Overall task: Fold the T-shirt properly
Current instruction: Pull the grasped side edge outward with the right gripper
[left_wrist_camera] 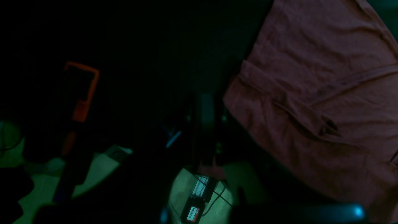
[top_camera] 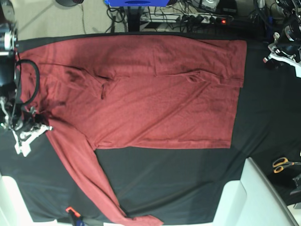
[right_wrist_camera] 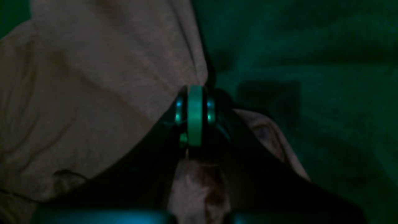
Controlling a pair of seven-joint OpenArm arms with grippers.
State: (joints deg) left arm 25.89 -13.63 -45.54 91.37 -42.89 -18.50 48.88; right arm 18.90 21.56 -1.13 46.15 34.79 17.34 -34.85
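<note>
Right gripper (right_wrist_camera: 195,93) is pressed together, pinching the edge of the large plain maroon long-sleeved T-shirt (top_camera: 141,94) of thin knit near its shoulder; fabric bunches at the closed jaws in the right wrist view. Left gripper (left_wrist_camera: 203,102) is shut with nothing in it, hovering just beside the shirt's hem edge off the far end. The shirt lies mostly flat on the black table cloth (top_camera: 188,179), one sleeve trailing toward the table's near edge. Judged step: a later fold, starting at the shoulder side. The next move likely calls for the right gripper to let go and take a fresh hold. Only the base view shows the yellow-handled scissors (top_camera: 283,164); only the right wrist view confirms the pinch.
</note>
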